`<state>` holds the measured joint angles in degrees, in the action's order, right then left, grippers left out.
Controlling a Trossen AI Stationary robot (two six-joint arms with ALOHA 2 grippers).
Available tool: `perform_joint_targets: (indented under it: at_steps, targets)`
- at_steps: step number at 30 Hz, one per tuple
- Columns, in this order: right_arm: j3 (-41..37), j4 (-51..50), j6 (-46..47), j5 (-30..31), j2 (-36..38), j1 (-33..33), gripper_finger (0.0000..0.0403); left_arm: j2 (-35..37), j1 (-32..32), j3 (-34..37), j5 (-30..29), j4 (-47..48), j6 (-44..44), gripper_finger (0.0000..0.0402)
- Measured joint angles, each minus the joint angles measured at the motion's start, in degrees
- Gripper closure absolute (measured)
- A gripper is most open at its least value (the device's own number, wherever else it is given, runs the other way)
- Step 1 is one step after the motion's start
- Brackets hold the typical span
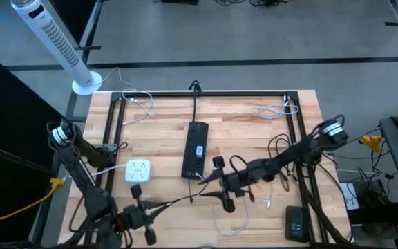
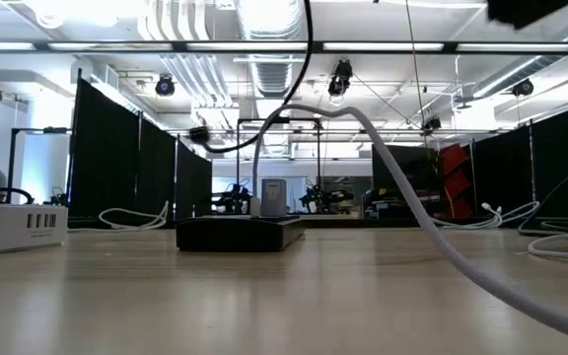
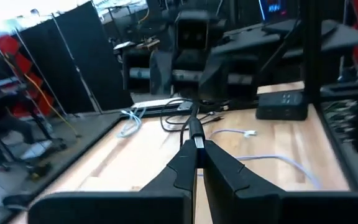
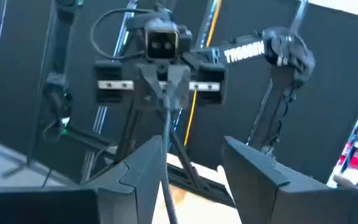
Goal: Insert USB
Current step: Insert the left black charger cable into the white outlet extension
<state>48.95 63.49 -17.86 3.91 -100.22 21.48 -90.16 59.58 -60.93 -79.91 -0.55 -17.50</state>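
A thin black USB cable (image 1: 182,198) runs lifted between my two grippers above the table's near side. My left gripper (image 1: 160,205) is near the table's near-left corner, points right and is shut on the cable. My right gripper (image 1: 202,181) faces it from the right and is open. The cable (image 4: 165,134) passes through its gap close to one finger (image 4: 149,163); whether it touches that finger I cannot tell. A black power strip (image 1: 196,149) lies flat mid-table. A white USB hub (image 1: 137,171) lies to its left. My left gripper (image 3: 196,154) pinches the black cable at its silver-and-black plug end (image 3: 196,138) between the two fingertips. The fingers lie roughly level, coming from the table's left, along the cable. The cable is lifted clear and runs on toward my right gripper.
A black box (image 1: 296,223) sits at the near-right corner. A loose white cable (image 1: 235,223) lies on the near side, and more white cables (image 1: 276,111) lie at the far corners. A black metal frame (image 1: 206,94) edges the table. A white tower fan (image 1: 54,41) stands beyond the far-left corner.
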Motion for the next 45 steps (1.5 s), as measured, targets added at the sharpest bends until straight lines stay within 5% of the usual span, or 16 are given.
perform_joint_targets:
  at_steps: [9, 15, 21, 32, 45]
  targets:
    - [12.8, -0.7, 1.2, -2.9, -12.9, -0.1, 0.0206, 1.8, 0.3, 1.1, 2.8, 12.7, -19.3, 0.0397]
    - [20.2, -16.3, 2.9, -2.8, -13.3, 0.0, 0.0163, 1.8, 0.6, 2.5, 3.1, 12.6, -23.0, 0.0397]
    - [22.0, -17.6, 6.6, -3.9, -13.3, 0.3, 0.0167, 1.6, 0.5, 4.3, 2.8, 11.9, -28.6, 0.0397]
    - [22.0, -17.0, 7.1, -4.4, -13.3, 0.6, 0.0196, 0.5, 0.5, 4.3, 0.9, 3.5, -27.6, 0.0397]
    - [22.0, -16.5, 6.3, -4.0, -12.8, 0.9, 0.0164, 0.5, 0.6, 4.3, 0.8, -0.4, -22.2, 0.0397]
